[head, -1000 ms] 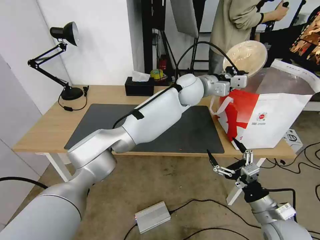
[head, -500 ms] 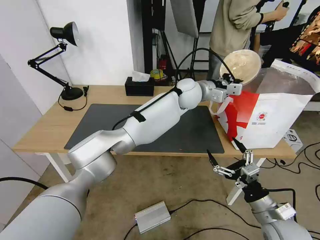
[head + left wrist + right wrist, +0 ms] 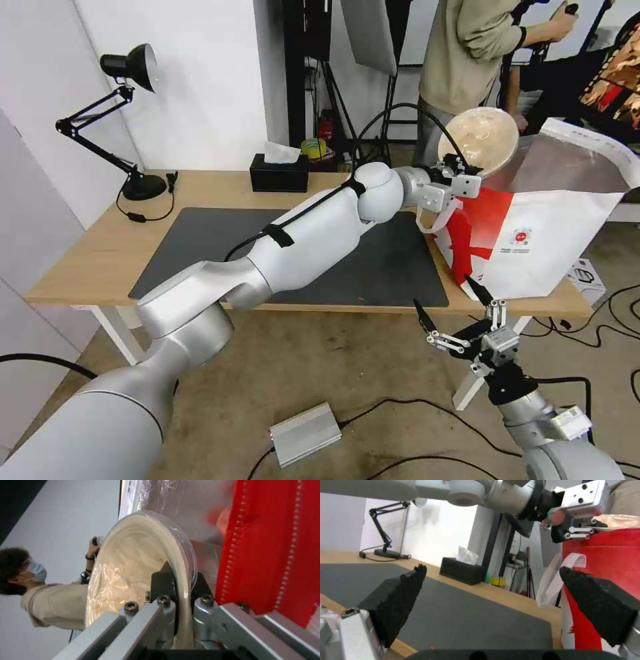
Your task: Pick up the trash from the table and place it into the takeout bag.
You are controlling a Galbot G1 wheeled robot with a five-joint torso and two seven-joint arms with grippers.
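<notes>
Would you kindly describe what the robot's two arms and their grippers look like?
Both arms are glossy silver-grey with rounded shells and ball-like joints. A black cable runs along the left arm, held by a black strap, looping to the wrist. The left gripper is a boxy silver-white block with visible screws. The right gripper has a silver linkage frame and black, pointed, textured jaws; a small white label sits on its wrist.
</notes>
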